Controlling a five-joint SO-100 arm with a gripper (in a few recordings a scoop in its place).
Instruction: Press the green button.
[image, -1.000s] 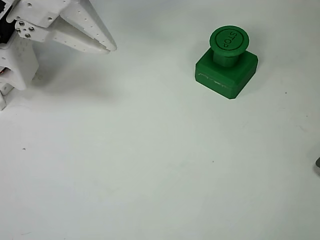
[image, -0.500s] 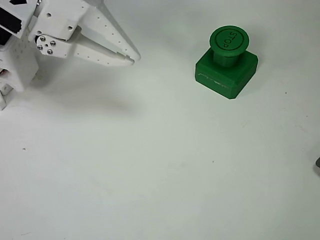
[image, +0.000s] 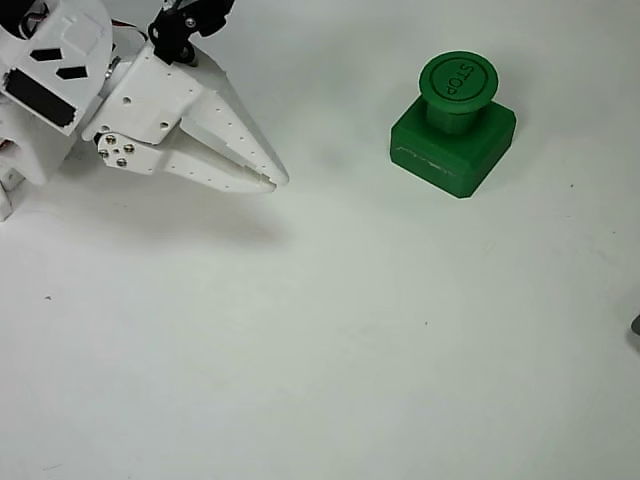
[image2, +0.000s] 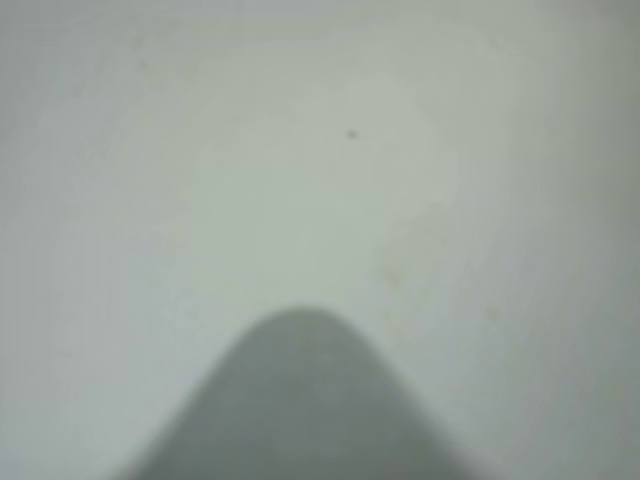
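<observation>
One green button (image: 455, 80) stands on its square base right of centre on the white table (image: 350, 350) in the overhead view. The single white end effector (image: 270, 180), fingertips pressed together and empty, hovers well apart at far left.

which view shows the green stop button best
The overhead view. The round dark-green plastic button, embossed "STOP", sits in sharp focus on its square green base, well apart from the white hand. The wrist view gives blurred pale table and a grey finger, nothing green.
</observation>
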